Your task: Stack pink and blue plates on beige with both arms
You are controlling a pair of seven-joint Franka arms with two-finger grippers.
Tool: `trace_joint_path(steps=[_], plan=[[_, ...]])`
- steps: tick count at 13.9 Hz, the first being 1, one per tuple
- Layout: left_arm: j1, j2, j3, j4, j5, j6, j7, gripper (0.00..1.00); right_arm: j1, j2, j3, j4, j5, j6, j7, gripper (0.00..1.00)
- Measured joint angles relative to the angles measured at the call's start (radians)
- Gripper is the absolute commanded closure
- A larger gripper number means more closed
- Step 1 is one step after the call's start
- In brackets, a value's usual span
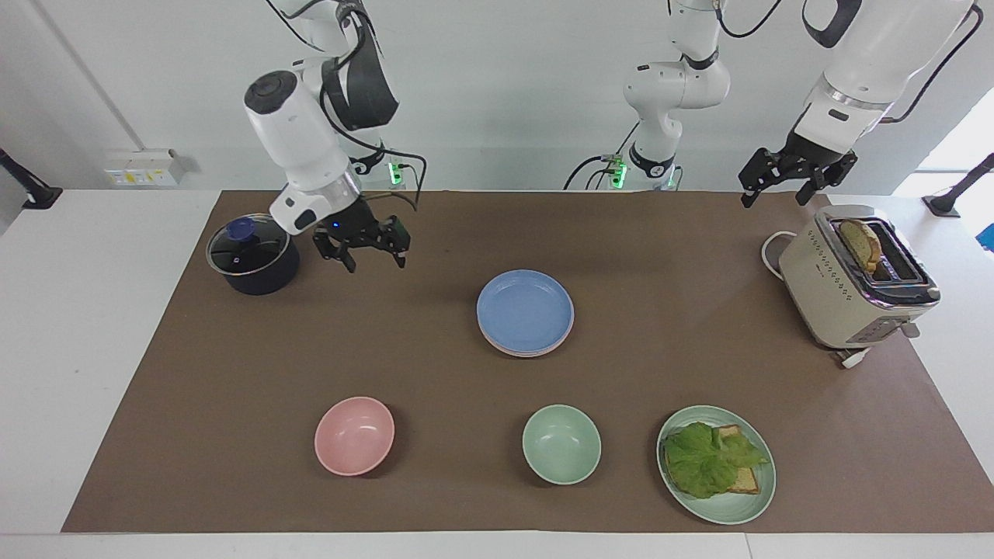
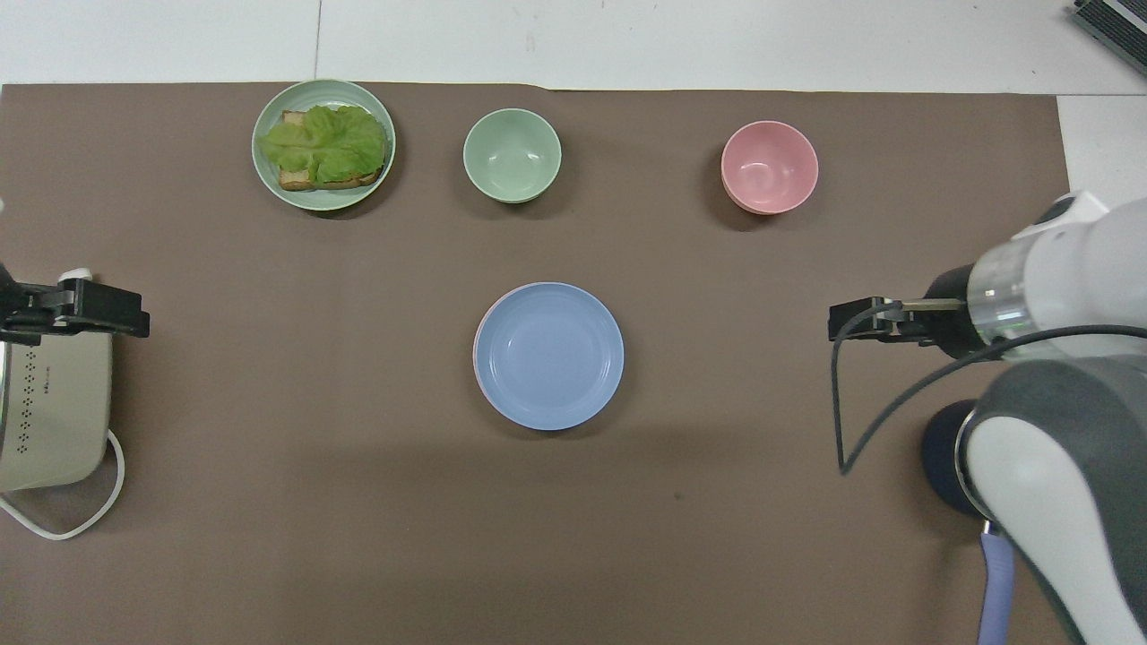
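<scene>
Three plates make one stack at the middle of the bench point(image 1: 800, 373): the blue plate point(image 1: 525, 310) on top, a thin pink rim point(image 1: 505, 348) showing just under it, and whatever lies lowest is hidden, so the beige plate cannot be confirmed from here. By the look of it the stacking is done. These plates read as light, stiff and matte, probably not slippery, though a shallow dish offers little to pinch; the raised rim is the only sensible place to take hold, one finger inside and one outside. Being round, the stack has no long axis and points nowhere; it sits flat, mouth up, edges nearly flush.

The right hand point(image 1: 362, 247) hangs with fingers apart and empty, over the bare mat beside the lidded saucepan point(image 1: 252, 255). The left hand point(image 1: 796, 175) waits, also apart and empty, above the toaster point(image 1: 850, 283).
</scene>
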Motion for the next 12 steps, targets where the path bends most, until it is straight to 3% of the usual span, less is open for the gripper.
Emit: trace_joint_path(steps=[3, 5, 12], plan=[[0.000, 0.000, 0.000, 0.000, 0.000, 0.000, 0.000, 0.00, -0.025, 0.023, -0.001, 0.168, -0.081, -0.173, 0.000, 0.00], [0.000, 0.000, 0.000, 0.000, 0.000, 0.000, 0.000, 0.00, -0.025, 0.054, 0.003, 0.228, -0.114, -0.218, 0.000, 0.00], [0.000, 0.000, 0.000, 0.000, 0.000, 0.000, 0.000, 0.00, -0.030, 0.094, 0.004, 0.258, -0.111, -0.220, -0.005, 0.00]])
